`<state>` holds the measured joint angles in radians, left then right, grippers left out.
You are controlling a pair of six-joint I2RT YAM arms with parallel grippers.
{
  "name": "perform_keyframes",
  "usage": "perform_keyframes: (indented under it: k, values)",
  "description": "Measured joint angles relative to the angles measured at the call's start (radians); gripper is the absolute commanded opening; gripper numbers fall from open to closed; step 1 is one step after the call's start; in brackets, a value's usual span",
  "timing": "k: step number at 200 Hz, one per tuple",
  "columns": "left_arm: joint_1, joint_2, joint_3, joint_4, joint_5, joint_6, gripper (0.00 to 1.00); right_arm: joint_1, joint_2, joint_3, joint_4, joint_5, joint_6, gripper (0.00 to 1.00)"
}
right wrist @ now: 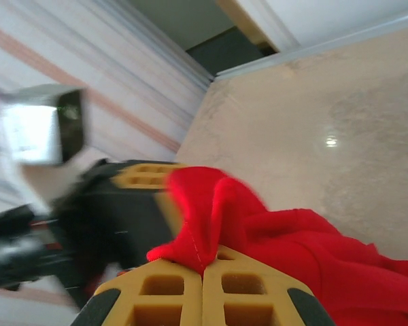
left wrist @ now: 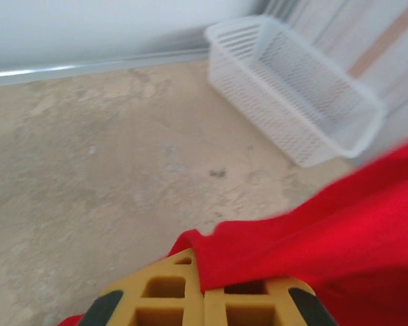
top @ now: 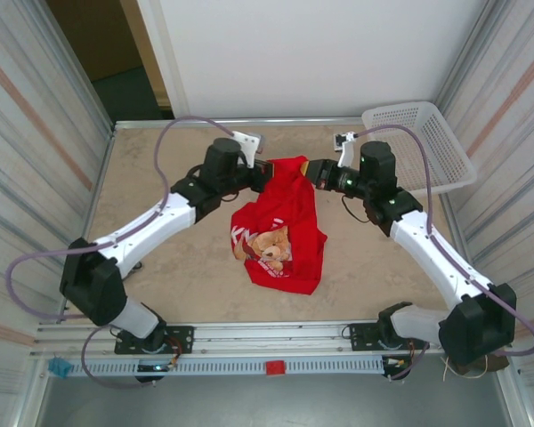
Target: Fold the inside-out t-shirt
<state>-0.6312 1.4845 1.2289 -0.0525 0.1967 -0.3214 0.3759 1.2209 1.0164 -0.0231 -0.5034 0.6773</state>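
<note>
The inside-out t-shirt (top: pixel 285 227) is bright red and hangs bunched over the middle of the table, its printed graphic (top: pixel 265 246) showing low on the left. My left gripper (top: pixel 265 171) is shut on the shirt's top edge from the left. My right gripper (top: pixel 308 171) is shut on the same edge from the right, close beside it. In the left wrist view the yellow fingers (left wrist: pixel 163 299) pinch red cloth (left wrist: pixel 340 231). The right wrist view has red cloth (right wrist: pixel 211 217) clamped between its yellow fingers (right wrist: pixel 258 299), with the left gripper (right wrist: pixel 139 178) just beyond.
A white mesh basket (top: pixel 423 142) stands at the back right corner, also seen from the left wrist (left wrist: pixel 292 102). The beige tabletop (top: pixel 160 285) is walled by panels left and right, with a metal rail (top: pixel 276 334) along the near edge.
</note>
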Motion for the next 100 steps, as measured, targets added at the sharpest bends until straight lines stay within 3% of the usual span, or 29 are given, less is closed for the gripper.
perform_keyframes:
  k: [9, 28, 35, 69, 100]
  values:
    - [0.022, -0.037, -0.018, 0.027, 0.077, -0.024, 0.00, -0.012, 0.028, 0.000, 0.011, 0.006, 0.000, 0.00]
    - [0.065, -0.096, -0.058, 0.133, 0.242, -0.106, 0.00, -0.023, 0.117, 0.001, 0.044, 0.009, 0.006, 0.41]
    - [0.077, -0.104, -0.072, 0.189, 0.296, -0.146, 0.00, -0.023, 0.151, 0.002, 0.047, 0.009, 0.011, 0.48]
    - [0.104, -0.086, -0.133, 0.418, 0.454, -0.320, 0.00, -0.023, 0.201, 0.003, 0.004, 0.014, 0.020, 0.52]
    - [0.104, -0.050, -0.159, 0.526, 0.514, -0.404, 0.00, -0.006, 0.021, -0.021, -0.076, 0.091, 0.026, 0.61]
